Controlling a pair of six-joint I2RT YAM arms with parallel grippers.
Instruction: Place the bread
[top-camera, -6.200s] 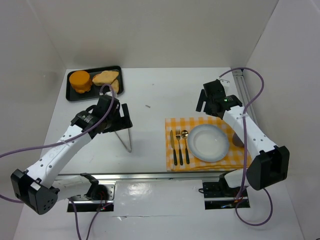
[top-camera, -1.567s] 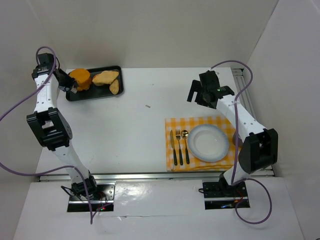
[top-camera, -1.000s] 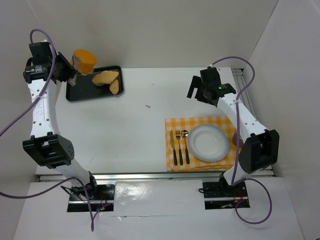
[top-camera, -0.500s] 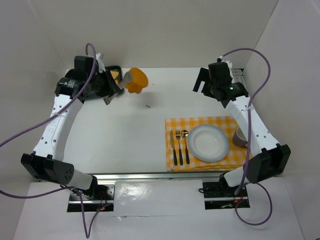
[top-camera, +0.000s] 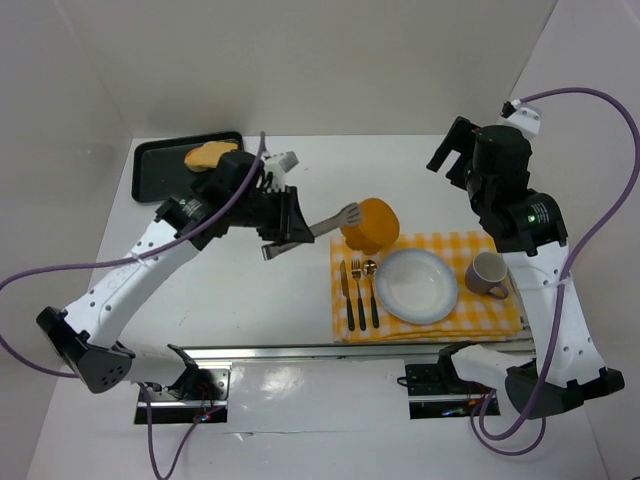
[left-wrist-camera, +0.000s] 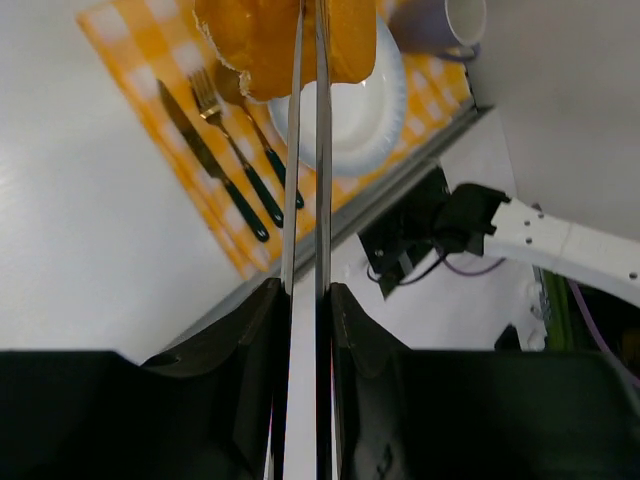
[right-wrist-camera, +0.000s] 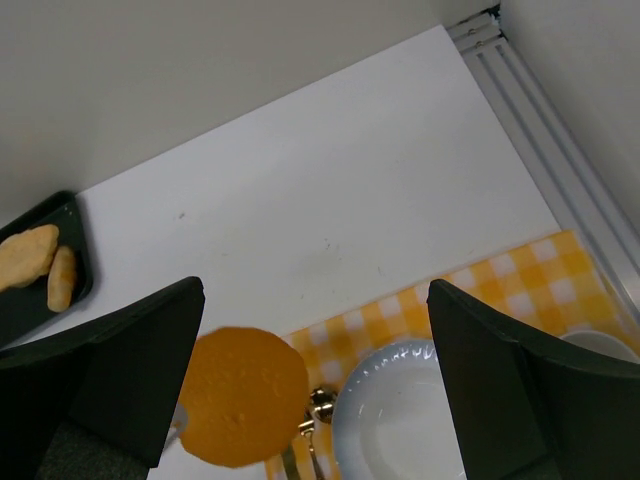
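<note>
Left claw (top-camera: 350, 214): closed on metal tongs, their tips gripping the bread (top-camera: 370, 224) from its 9 o'clock side in the top view. The left wrist view shows both arms of the tongs nearly parallel and pressed into the bun.

Right claw (right-wrist-camera: 315, 290): fingers wide apart and holding nothing, raised at 2 o'clock of the worktop (top-camera: 300, 180).

Bread: round, bright orange bun, smooth-topped. It is held off the worktop over the far-left corner of the placemat (top-camera: 430, 243), at 10 o'clock of the plate (top-camera: 420, 285). It is not on the plate; in the left wrist view it overlaps the plate's rim.

Tray (top-camera: 160, 170): black, shallow, at 10 o'clock of the worktop. It holds golden-brown bread slices (top-camera: 208, 156); the right wrist view shows two pieces lying side by side. The left arm partly hides the tray's near-right corner.

Placemat: yellow-and-white check, at 4 o'clock of the worktop, carrying the items below.

Plate: white, round, with a raised rim, near the middle of the placemat.

Mug (top-camera: 488, 273): pale lilac, upright, mouth up, at 3 o'clock of the plate and just beside it.

Cutlery: knife (top-camera: 345, 295), fork (top-camera: 357, 290) and spoon (top-camera: 371, 290), black-handled, lying parallel at 9 o'clock of the plate. The spoon is nearest the plate.
</note>
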